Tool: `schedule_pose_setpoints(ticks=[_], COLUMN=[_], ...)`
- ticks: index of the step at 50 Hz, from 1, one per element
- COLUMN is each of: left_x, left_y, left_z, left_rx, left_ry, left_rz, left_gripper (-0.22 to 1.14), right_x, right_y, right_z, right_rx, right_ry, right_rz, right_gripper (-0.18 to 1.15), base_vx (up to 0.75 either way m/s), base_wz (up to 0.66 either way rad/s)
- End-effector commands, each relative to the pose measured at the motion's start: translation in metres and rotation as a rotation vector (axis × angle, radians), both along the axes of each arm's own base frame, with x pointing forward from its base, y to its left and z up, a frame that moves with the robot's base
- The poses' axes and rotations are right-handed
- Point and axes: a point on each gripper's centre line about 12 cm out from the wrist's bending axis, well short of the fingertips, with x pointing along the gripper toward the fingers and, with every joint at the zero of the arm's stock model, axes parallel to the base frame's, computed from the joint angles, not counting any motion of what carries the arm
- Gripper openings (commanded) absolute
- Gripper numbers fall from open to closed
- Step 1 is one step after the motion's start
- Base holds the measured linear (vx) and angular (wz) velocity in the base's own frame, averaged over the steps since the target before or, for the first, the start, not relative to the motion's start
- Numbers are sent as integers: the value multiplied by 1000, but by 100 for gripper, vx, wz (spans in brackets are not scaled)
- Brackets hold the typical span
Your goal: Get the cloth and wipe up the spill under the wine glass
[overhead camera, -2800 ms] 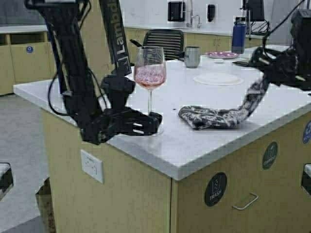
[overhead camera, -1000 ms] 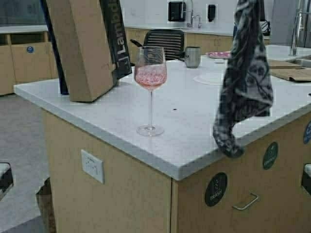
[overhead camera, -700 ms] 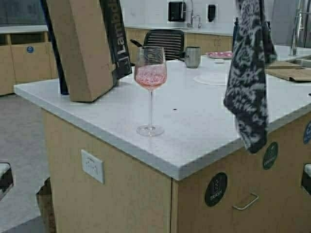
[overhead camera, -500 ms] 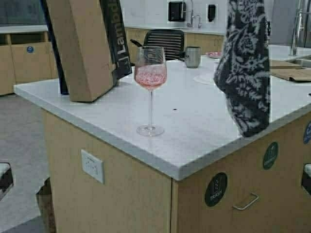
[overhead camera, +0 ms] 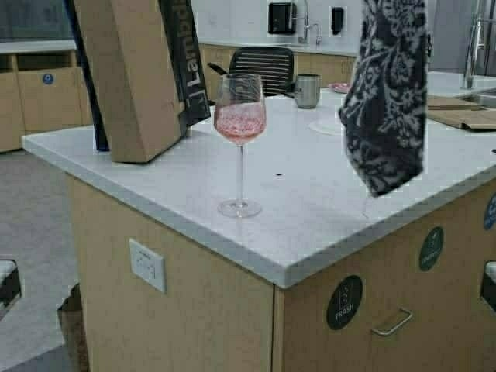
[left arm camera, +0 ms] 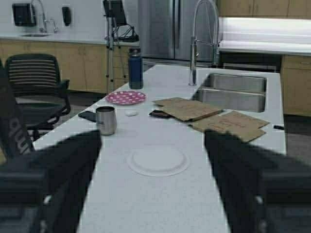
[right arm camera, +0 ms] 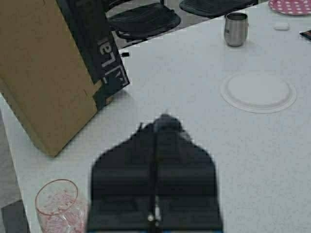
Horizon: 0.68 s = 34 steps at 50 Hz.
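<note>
The wine glass point(overhead camera: 239, 116) stands upright on the white counter point(overhead camera: 310, 225), pinkish liquid in its bowl; its rim point(right arm camera: 54, 201) also shows in the right wrist view. No spill can be made out around its foot. The dark floral cloth point(overhead camera: 385, 101) hangs in the air to the right of the glass, its lower end just above the counter's front edge. Its top runs out of the high view. My right gripper point(right arm camera: 163, 127) is shut, high above the counter, with the cloth hidden beneath its fingers. My left gripper point(left arm camera: 153, 141) is open wide and empty, raised over the counter.
A tall cardboard box point(overhead camera: 132, 77) stands behind and left of the glass. Farther back are a steel mug point(overhead camera: 307, 91), a white paper plate point(left arm camera: 158, 160), a pink dotted plate point(left arm camera: 125, 97), a blue bottle point(left arm camera: 135, 68), cardboard sheets point(left arm camera: 194, 109) and a sink point(left arm camera: 233, 92).
Both arms have risen out of the high view. The cloth, which lay on the counter, now hangs in the air; over the last second it swung and rose a little.
</note>
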Motion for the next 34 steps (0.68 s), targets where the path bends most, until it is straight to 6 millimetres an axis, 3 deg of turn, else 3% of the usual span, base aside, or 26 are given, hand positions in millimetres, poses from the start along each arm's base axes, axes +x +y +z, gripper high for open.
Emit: schedule_pose_setpoints(ticks=[1,11,34], left_x=[-3,-8,-6], left_y=[7,10,15], left_z=[8,14,4], left_rx=[-31,-55,-52], left_ry=[-39,-60,-55], left_rz=[15,13,30], left_gripper=[97,97,97], right_x=[-3,-3,-3], right_y=[0,0,0], right_z=[10,9,-1], right_rx=[7,9,-4], right_ry=[-36,-39,-30], right_rz=[3,4,6], right_gripper=[6,6,6], base_vx=[0,0,0], base_wz=[0,0,0])
